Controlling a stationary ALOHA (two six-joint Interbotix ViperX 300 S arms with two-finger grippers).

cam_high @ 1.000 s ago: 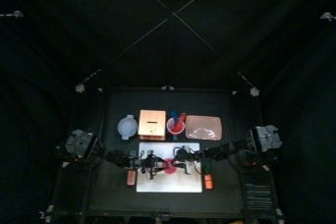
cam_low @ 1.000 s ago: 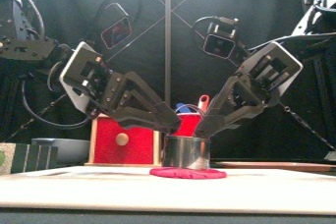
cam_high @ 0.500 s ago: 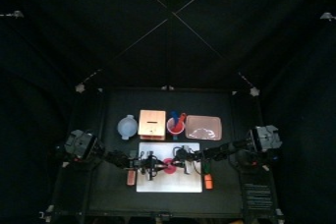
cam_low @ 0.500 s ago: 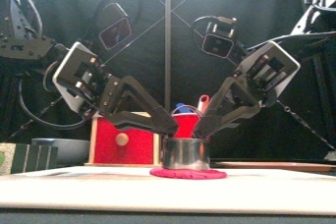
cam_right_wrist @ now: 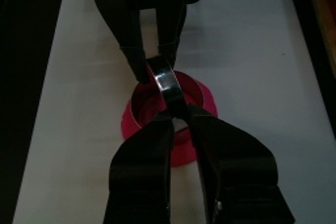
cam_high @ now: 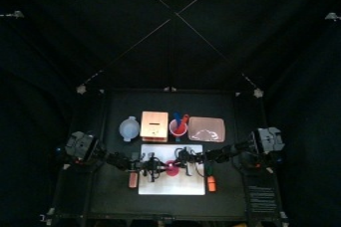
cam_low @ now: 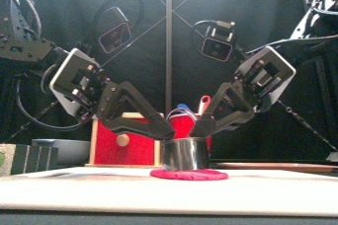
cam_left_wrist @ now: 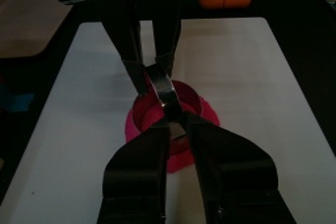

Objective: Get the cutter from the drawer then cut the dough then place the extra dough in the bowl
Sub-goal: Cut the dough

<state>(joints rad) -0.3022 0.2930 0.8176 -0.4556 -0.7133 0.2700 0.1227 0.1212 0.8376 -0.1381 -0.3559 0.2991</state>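
Upright cutter (cam_low: 188,154) sits on the dough (cam_low: 188,175), mid cutting board (cam_high: 189,186) on the table. From 9 o'clock comes the left gripper (cam_left_wrist: 160,83), from 3 o'clock the right gripper (cam_right_wrist: 163,85); the tips meet just over the cutter's top. Both sets of jaws are pinched nearly closed, apparently on the cutter's wire handle, though actual contact is hard to make out. Dough lies flat, with its rim showing all round the cutter. From the board, bowl (cam_high: 130,128) is at 11 o'clock, wooden box (cam_high: 155,124) at 12, pink tray (cam_high: 206,128) at 1.
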